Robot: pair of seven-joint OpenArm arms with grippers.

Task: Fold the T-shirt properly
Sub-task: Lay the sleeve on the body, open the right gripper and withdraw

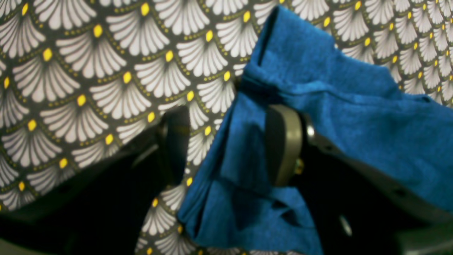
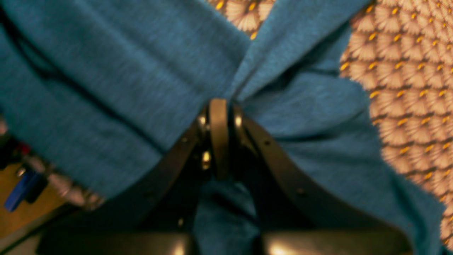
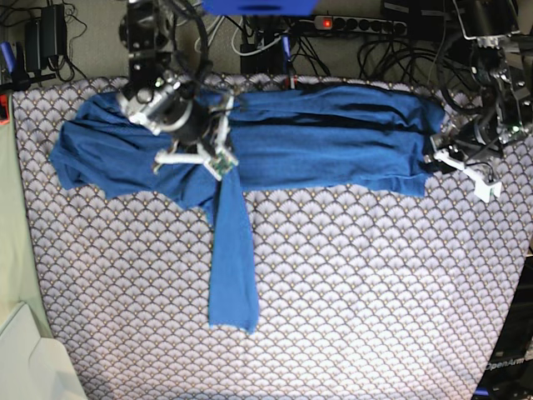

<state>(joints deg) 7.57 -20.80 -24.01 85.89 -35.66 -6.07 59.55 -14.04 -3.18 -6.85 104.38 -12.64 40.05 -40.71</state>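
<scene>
Evidently sleeve-folding step. Long-sleeved blue knit T-shirt lies across upper base frame, one sleeve hanging to lower centre. Black right gripper: clamped on shirt cloth; black left gripper: fingers apart. Next: likely lift sleeve inward.

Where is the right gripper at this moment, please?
In the base view, the right gripper is on the left side, at the blue T-shirt, where the long sleeve begins.
</scene>
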